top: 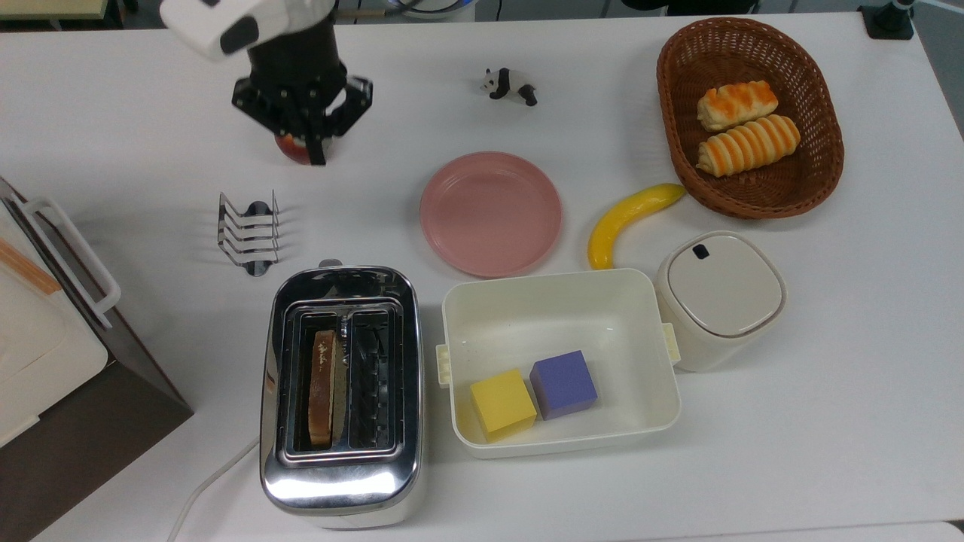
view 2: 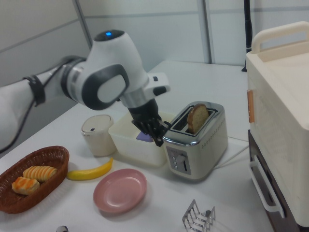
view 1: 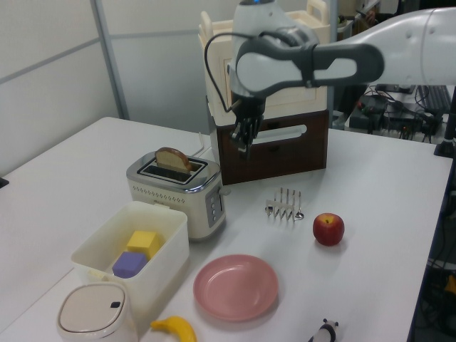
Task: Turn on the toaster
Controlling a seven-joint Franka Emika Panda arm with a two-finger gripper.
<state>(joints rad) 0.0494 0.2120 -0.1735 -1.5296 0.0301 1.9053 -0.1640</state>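
Above the white table (top: 828, 376), near the red apple (view 1: 328, 229), my claw (top: 315, 154) hung with fingers pinched together, holding nothing, probably to press with. Shiny chrome two-slot toaster (top: 340, 391) sat beside the cream bin (top: 561, 290), toast slice (top: 322, 385) standing up, lever (top: 329, 263) likely unpressed.

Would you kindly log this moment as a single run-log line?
phase: approach | gripper: shut, above table, clear of toaster | toast slice: raised in one slot | lever: untouched
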